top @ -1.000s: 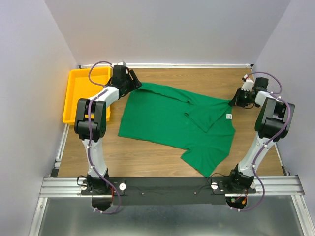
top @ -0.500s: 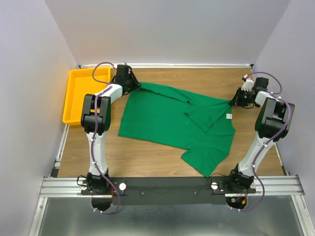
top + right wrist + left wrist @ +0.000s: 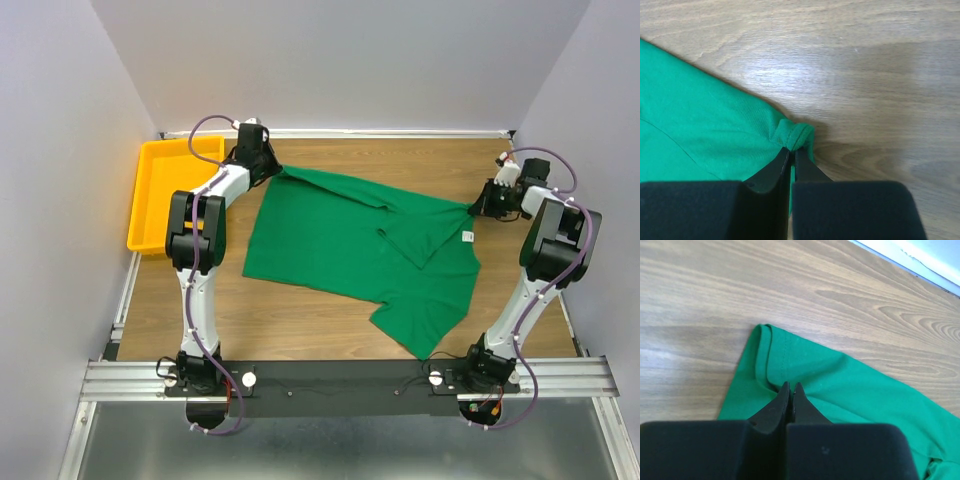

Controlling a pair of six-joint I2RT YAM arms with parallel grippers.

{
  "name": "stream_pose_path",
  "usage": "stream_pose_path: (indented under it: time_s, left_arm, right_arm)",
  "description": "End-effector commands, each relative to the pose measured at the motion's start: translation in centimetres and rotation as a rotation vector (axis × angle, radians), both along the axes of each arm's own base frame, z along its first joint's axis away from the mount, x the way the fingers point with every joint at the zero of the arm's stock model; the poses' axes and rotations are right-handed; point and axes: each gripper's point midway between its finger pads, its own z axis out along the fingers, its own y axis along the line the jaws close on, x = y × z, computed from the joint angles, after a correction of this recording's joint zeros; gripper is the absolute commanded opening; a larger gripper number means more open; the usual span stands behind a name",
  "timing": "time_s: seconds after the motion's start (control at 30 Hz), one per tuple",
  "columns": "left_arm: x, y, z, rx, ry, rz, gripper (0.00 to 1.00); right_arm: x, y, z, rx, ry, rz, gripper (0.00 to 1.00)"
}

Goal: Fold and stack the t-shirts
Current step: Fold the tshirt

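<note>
A green t-shirt (image 3: 350, 240) lies spread and slightly rumpled on the wooden table, its small white tag (image 3: 465, 237) near the right side. My left gripper (image 3: 272, 170) is at the shirt's far left corner, shut on a pinched fold of the hem (image 3: 771, 360); the gripper (image 3: 791, 386) shows both fingers pressed together over the cloth. My right gripper (image 3: 478, 206) is at the shirt's far right corner, shut on a bunched hem edge (image 3: 795, 134), the gripper (image 3: 792, 151) closed around green fabric.
A yellow plastic tray (image 3: 150, 200) stands at the far left beside the left arm. Grey walls enclose the table on three sides. Bare wood (image 3: 400, 160) shows behind the shirt and in front of it, up to the black base rail (image 3: 340, 380).
My left gripper has slid right onto the shirt's far left corner and closed on the hem, lifting that corner a little. The right gripper stayed put, holding its corner.
</note>
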Motion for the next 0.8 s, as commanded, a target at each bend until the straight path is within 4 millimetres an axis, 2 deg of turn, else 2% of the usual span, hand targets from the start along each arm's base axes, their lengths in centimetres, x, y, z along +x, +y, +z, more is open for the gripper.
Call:
stream_pose_path:
  time_s: [0.0,0.07,0.17,0.27,0.43,0.63,0.77]
  left_arm:
    - [0.6,1.4,3.2,0.111,-0.068,0.005,0.0]
    - [0.5,1.6,3.5,0.142,-0.076,-0.005,0.0]
    - [0.3,1.8,2.8,0.172,-0.061,-0.022,0.0]
    - [-0.1,1.8,1.3,0.197,-0.028,-0.054,0.01]
    - [-0.6,1.5,-1.4,0.203,0.023,-0.093,0.09]
    - [-0.6,1.6,-1.9,0.207,0.03,-0.096,0.26]
    - [-0.5,2.2,-0.9,0.229,0.004,-0.077,0.44]
  right_arm:
    - [0.0,-1.7,-0.8,-0.027,0.006,-0.019,0.09]
    - [0.0,-1.6,-0.9,-0.027,0.008,-0.016,0.09]
    - [0.0,-1.8,-0.9,-0.028,0.007,-0.02,0.09]
    - [-0.1,-1.8,-0.9,-0.027,0.01,-0.02,0.09]
    - [0.0,-1.9,-0.7,-0.033,0.004,-0.019,0.09]
    - [0.1,-2.0,-0.8,-0.042,0.002,-0.015,0.09]
    - [0.1,-1.9,-0.8,-0.038,-0.001,-0.006,0.1]
